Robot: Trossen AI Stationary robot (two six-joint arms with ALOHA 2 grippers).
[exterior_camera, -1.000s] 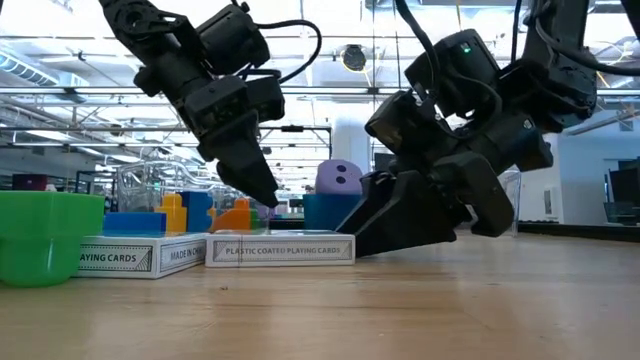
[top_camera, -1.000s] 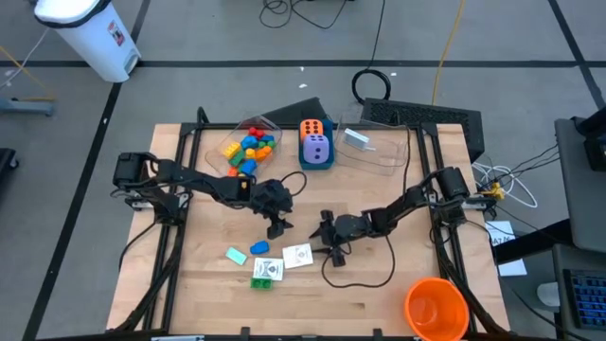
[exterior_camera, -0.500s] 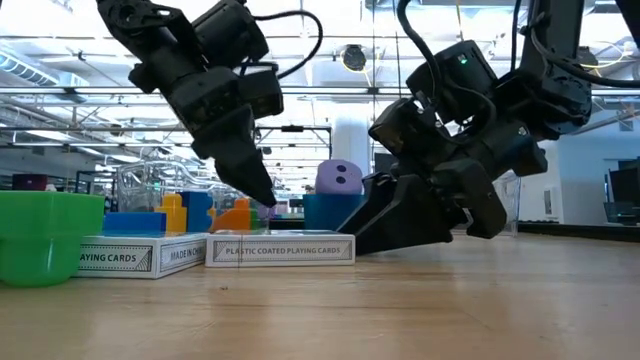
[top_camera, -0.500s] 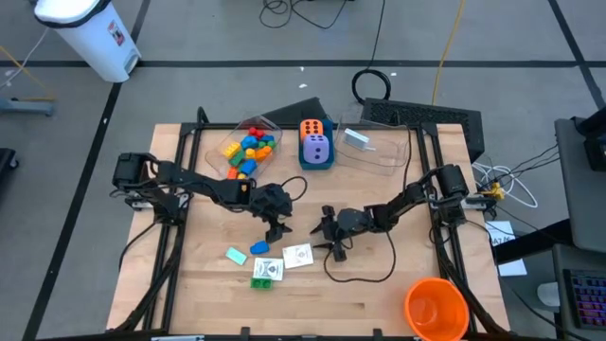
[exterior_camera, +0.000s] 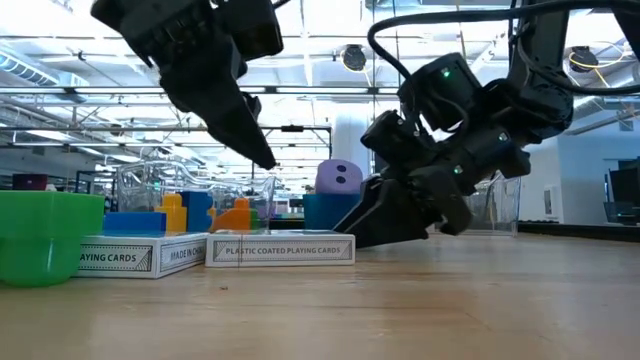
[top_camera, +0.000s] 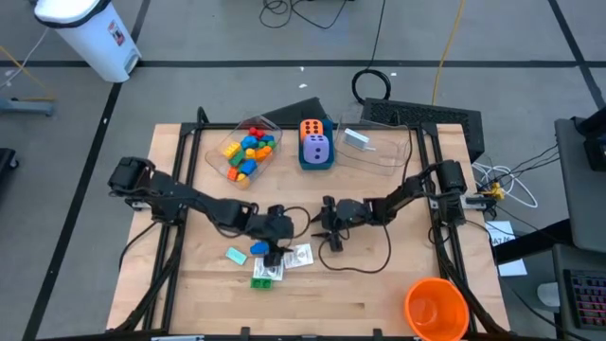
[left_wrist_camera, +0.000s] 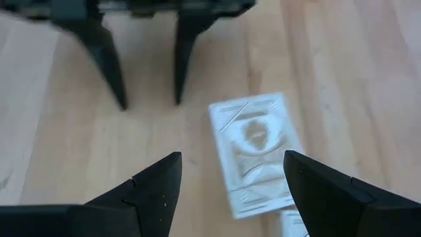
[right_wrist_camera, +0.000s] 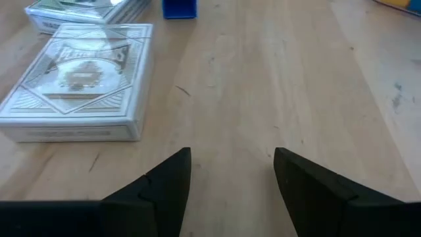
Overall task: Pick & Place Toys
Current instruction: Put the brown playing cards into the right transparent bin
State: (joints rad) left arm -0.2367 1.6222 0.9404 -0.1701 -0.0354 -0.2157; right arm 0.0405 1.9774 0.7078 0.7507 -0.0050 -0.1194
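A: Where is the left pincer (top_camera: 276,249) held, and why?

B: It is held above the white card box (top_camera: 298,256) near the table's (top_camera: 360,303) front middle, fingers spread. In the left wrist view the box (left_wrist_camera: 258,153) is seen just ahead of the gap, not yet framed by it. A descent onto the box is judged to be the step in hand.

A: And the right pincer (top_camera: 327,233)?

B: It is moving low over the table, just beside that box, fingers spread and nothing pinched. The same box (right_wrist_camera: 82,80) is seen lying flat ahead of it. It is probably kept clear so that the left arm is not crowded.

A: What is counted on the open wood?

B: Two card boxes are counted, both white. A small blue brick (top_camera: 259,247), a pale teal piece (top_camera: 236,254) and a green brick (exterior_camera: 38,235) are also seen.

A: And farther back?

B: One clear tub (top_camera: 248,148) of coloured bricks, an orange die (top_camera: 311,128) and a purple die (top_camera: 316,148) are seen there. The bricks cannot be counted exactly.
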